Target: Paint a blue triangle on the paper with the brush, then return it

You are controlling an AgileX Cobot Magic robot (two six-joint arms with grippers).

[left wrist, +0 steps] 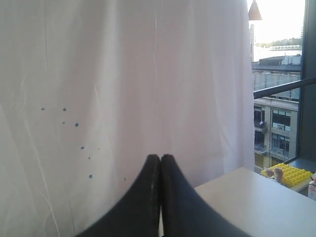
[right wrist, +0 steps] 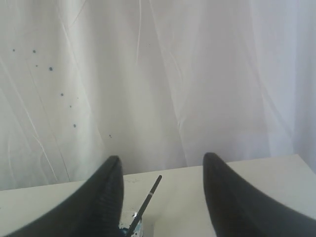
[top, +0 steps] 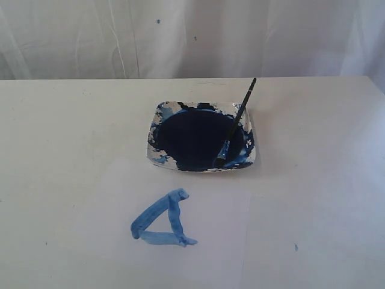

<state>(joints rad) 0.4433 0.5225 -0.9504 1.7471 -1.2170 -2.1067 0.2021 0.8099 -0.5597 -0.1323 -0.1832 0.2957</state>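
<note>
**Three blue strokes on the paper, brush lying in the dish**

Lower centre of the exterior view: the blue triangle (top: 163, 220), three thick, uneven light-blue strokes joined at the corners. Painted on the paper (top: 222, 235), a white sheet a shade brighter than the tabletop (top: 66, 150) around it.

Just above the triangle, mid-frame: a squarish dish (top: 153, 133), rim smeared blue and white, most of its floor filled by a dark-blue pool of paint (top: 192, 138).

Across the right side of the dish: the brush (top: 236, 123), tilted. Dark tip down near the dish's lower right corner, at the edge of the pool. Black handle leaning over the far rim and pointing toward the upper right of the frame. Lying free, apart from the triangle.

Along the top of the frame, behind the tabletop: a white curtain (top: 90, 36) with a few small blue specks.

Left wrist view: the left pincer (left wrist: 160, 165), two dark fingers pressed tight together with nothing between them, facing the speckled curtain. Off to one side, a corner of tabletop and a window (left wrist: 279, 98) with buildings outside.

Right wrist view: the right pincer (right wrist: 162, 157), fingers spread wide and empty, likewise facing the curtain. Seen between the fingers, farther off: the brush handle (right wrist: 148, 200) sloping up from the dish edge, with pale tabletop beyond.
</note>
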